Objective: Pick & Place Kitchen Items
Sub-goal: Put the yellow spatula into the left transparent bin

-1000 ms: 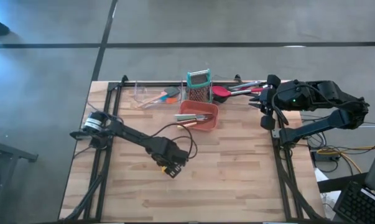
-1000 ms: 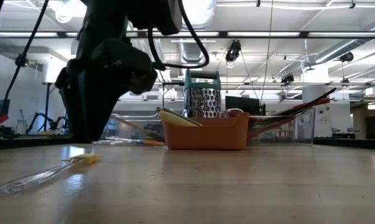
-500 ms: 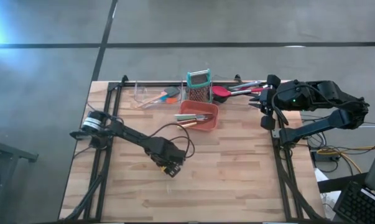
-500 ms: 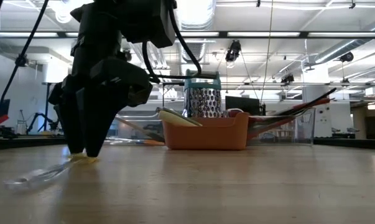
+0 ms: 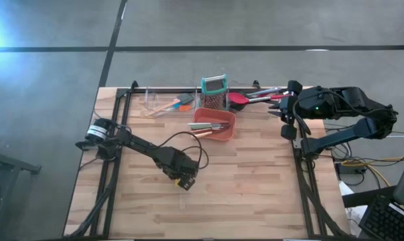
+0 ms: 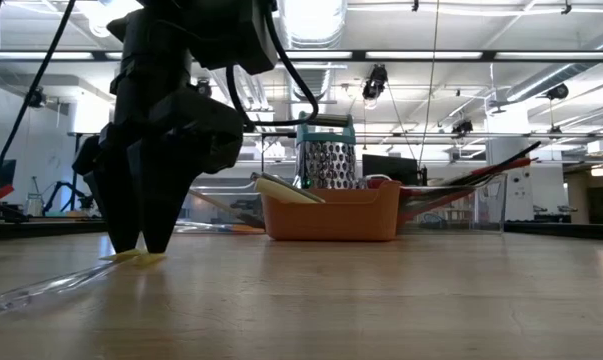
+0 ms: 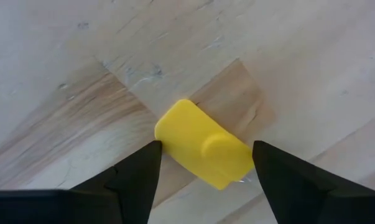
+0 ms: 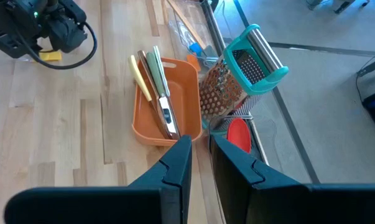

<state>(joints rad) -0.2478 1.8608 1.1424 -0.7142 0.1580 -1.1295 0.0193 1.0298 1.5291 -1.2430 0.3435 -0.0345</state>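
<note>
A clear utensil (image 6: 51,285) with a yellow handle end (image 7: 203,146) lies flat on the wooden table, left of the middle. My left gripper (image 7: 203,149) points down over it, open. One finger stands on each side of the yellow end, with the tips down at the table (image 6: 141,250). The red-orange bin (image 5: 214,124) holds yellow- and green-handled knives (image 8: 153,81). My right gripper (image 8: 201,149) hangs high over the table's far right (image 5: 287,112). Only a narrow gap shows between its fingers, and nothing is in it. My left gripper comes from above, with its fingers (image 7: 143,168) across the utensil's yellow handle end (image 7: 175,127), close on both sides. Whether they touch it, I cannot tell. The utensil lies flat on the table.
A teal-framed box grater (image 5: 214,92) stands just behind the bin. Red and black utensils (image 5: 245,99) lie at the far edge to its right. To its left is a clear holder with orange and blue scrapers (image 5: 168,104). Bare wood stretches along the near half.
My left gripper has come down over the yellow handle end until its fingertips stand at the table, turning slightly as it sank.
</note>
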